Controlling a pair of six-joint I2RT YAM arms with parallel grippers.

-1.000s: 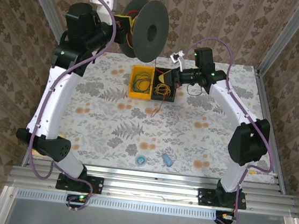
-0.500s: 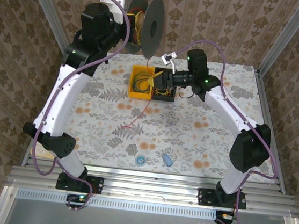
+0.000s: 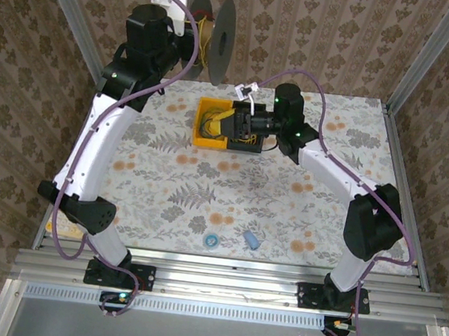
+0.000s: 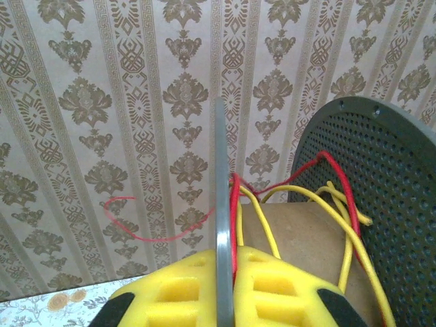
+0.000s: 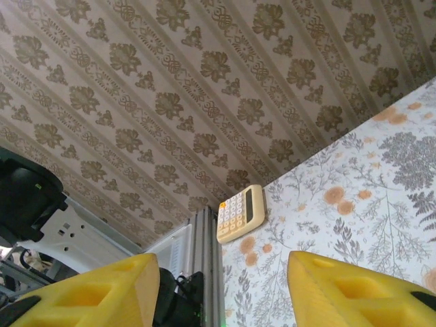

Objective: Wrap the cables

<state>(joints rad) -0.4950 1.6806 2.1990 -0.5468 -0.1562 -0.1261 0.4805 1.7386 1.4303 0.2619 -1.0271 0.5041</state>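
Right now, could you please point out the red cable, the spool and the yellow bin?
red cable (image 4: 236, 218): left wrist view, strand running beside the thin flange.
spool (image 4: 381, 184): left wrist view, perforated right flange.
yellow bin (image 3: 211, 103): top external view, far rim.

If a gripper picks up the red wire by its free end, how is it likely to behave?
Probably floppy: the free end of the red wire curls loosely in the air beside the spool. Likely light, being string-thin. It may slide around, lying loose among the yellow wires.
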